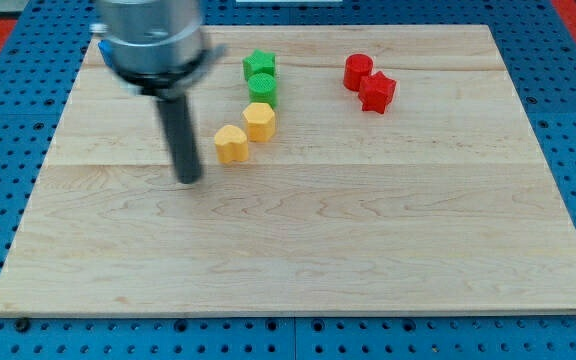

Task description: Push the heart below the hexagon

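A yellow heart block lies on the wooden board, left of centre. A yellow hexagon block sits just up and to the right of it, almost touching it. My tip moves over the board to the lower left of the heart, a short gap away and touching no block. The arm's blurred body fills the view's top left above the rod.
A green star and a green round block sit above the hexagon. A red cylinder and a red star lie at the top right. A blue block peeks out behind the arm.
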### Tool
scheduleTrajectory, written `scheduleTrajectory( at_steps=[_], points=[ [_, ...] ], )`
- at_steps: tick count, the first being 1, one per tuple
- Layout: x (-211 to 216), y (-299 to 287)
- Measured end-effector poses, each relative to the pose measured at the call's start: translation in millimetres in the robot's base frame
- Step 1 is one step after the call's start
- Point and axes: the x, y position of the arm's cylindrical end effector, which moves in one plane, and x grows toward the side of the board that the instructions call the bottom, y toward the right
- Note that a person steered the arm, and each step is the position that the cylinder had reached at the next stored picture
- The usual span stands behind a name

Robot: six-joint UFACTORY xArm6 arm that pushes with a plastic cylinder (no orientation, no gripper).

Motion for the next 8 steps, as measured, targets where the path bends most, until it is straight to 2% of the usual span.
scheduleTrajectory(
  at_steps=[1,2,3,6,7,8],
  points=[
    [-38.8,-34.3],
    [-44.7,7.9],
    [-35.3,39.0],
    [-7.8,73.7],
    [-3.1,52.5],
    [-39.3,-38.5]
  ],
)
